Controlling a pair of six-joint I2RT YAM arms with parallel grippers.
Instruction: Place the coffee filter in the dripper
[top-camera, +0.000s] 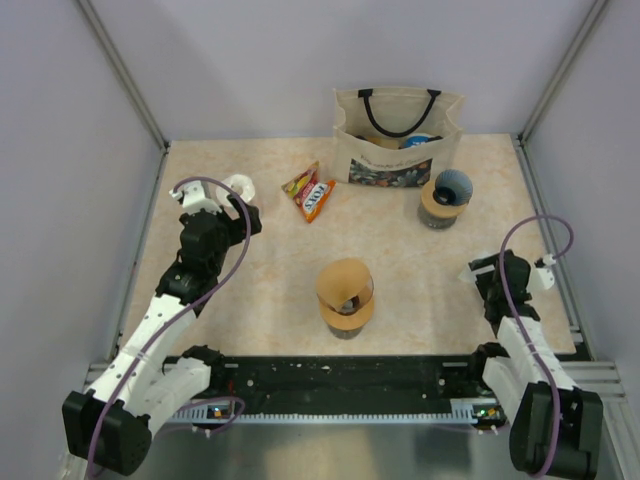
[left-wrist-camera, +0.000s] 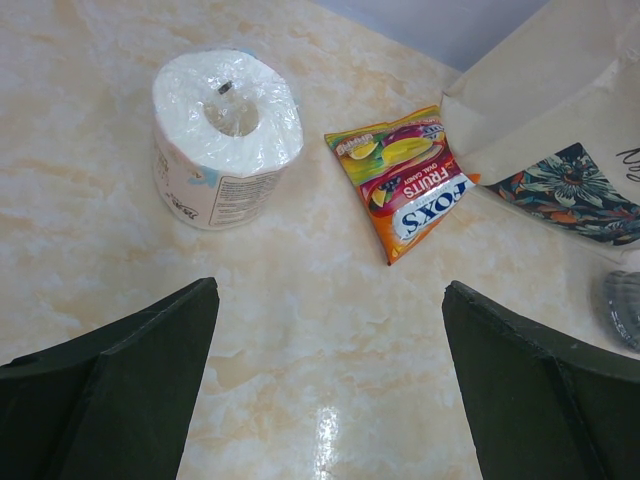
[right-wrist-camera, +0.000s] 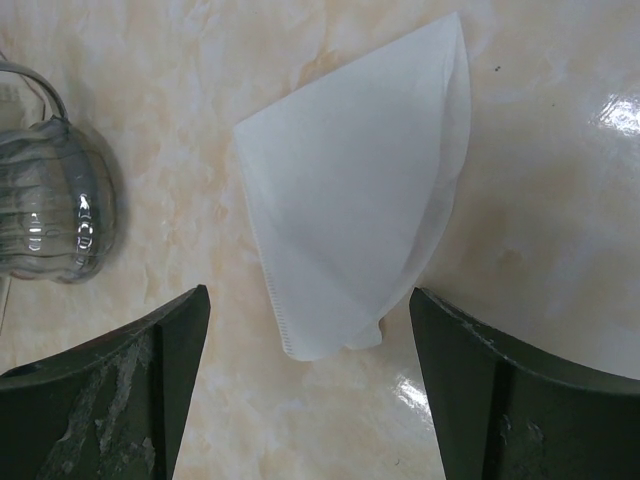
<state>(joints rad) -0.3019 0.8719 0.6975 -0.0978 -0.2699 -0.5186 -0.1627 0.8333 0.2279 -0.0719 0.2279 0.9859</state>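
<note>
The right gripper (top-camera: 490, 272), nearer than the spread, empty left gripper (left-wrist-camera: 330, 290), is hovering with fingers spread over the white paper coffee filter (right-wrist-camera: 350, 200), which is lying flat to the right of the dripper (top-camera: 345, 295), its narrow end pointing back between the jaws.

Robot lab test cell, not a home or kitchen. Evidence: two arms, left arm (top-camera: 195, 255) & right arm (top-camera: 520, 345), bolted to a black rail (top-camera: 340, 375) at the near edge, w/ purple cables (top-camera: 246, 240) looped along them. Marble-look surface (top-camera: 270, 290) is boxed in by plain pale wall panels (top-camera: 300, 50) on aluminium struts (top-camera: 125, 75). Household bits set out like props: tote bag (top-camera: 397, 135), candy pkt (top-camera: 310, 193), wrapped paper roll (left-wrist-camera: 225, 130), dripper (top-camera: 345, 292).
</note>
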